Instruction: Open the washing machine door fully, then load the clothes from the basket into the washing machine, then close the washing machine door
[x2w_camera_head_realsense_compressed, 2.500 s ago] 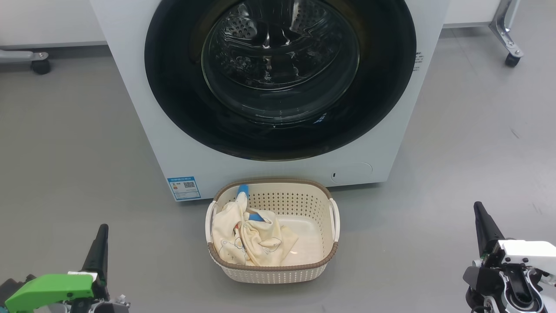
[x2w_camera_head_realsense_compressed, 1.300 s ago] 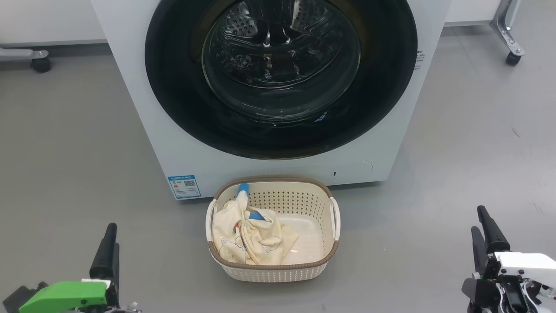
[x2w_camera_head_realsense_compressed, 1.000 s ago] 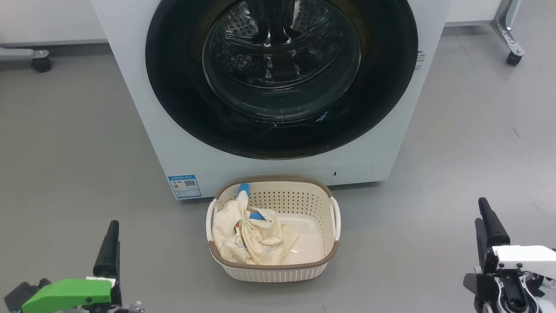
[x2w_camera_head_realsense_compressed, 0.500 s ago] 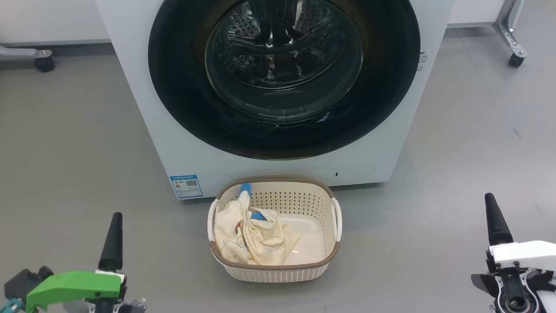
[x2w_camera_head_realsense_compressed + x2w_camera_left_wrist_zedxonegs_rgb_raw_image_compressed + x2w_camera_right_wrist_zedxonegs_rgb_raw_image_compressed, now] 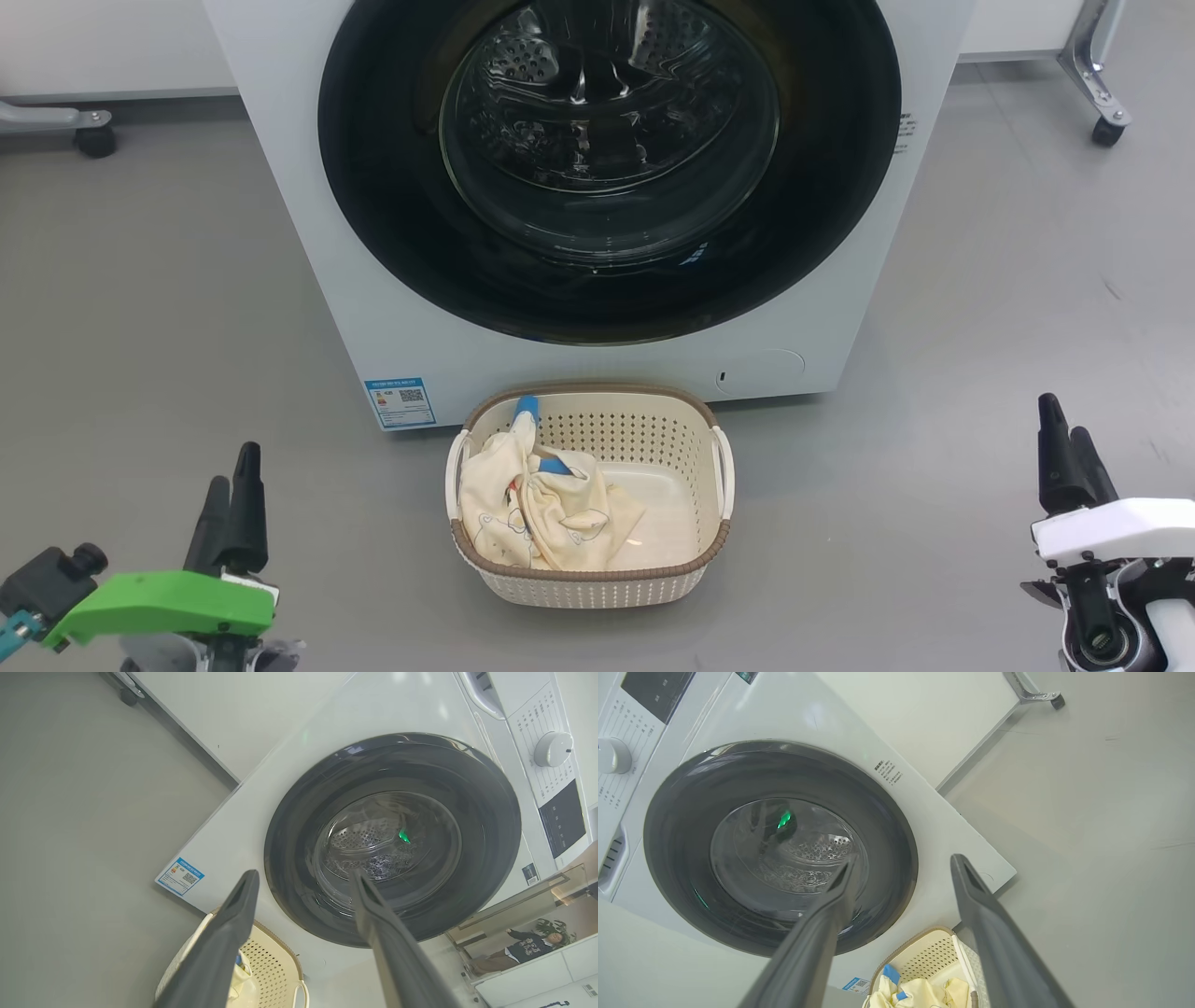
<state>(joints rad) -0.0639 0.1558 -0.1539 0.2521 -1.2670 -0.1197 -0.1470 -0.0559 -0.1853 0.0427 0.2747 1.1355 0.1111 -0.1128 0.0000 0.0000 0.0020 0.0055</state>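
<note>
The white washing machine (image 5: 448,364) stands ahead, and the washing machine door (image 5: 373,187), a black ring around clear glass, sits shut against its front. On the floor just before it is the cream basket (image 5: 588,590), with the clothes (image 5: 523,509), pale yellow with blue parts, heaped in its left half. My left gripper (image 5: 233,471) is open at the lower left, well left of the basket. At the lower right my right gripper (image 5: 1064,420) is open and holds nothing. In the left wrist view the left gripper (image 5: 303,875) points at the door (image 5: 289,858). In the right wrist view the right gripper (image 5: 906,858) points at the door (image 5: 672,858) above the basket (image 5: 934,956).
A blue label sticker (image 5: 400,401) marks the machine's lower left corner. Wheeled frame legs stand at the far left (image 5: 93,140) and far right (image 5: 1106,126). Grey floor lies on both sides of the basket. A person (image 5: 532,947) is far off in the left wrist view.
Both grippers have turned at the wrist, so two fingers of each now show side by side. The right gripper has risen slightly in the head view. Door, basket and clothes have not moved.
</note>
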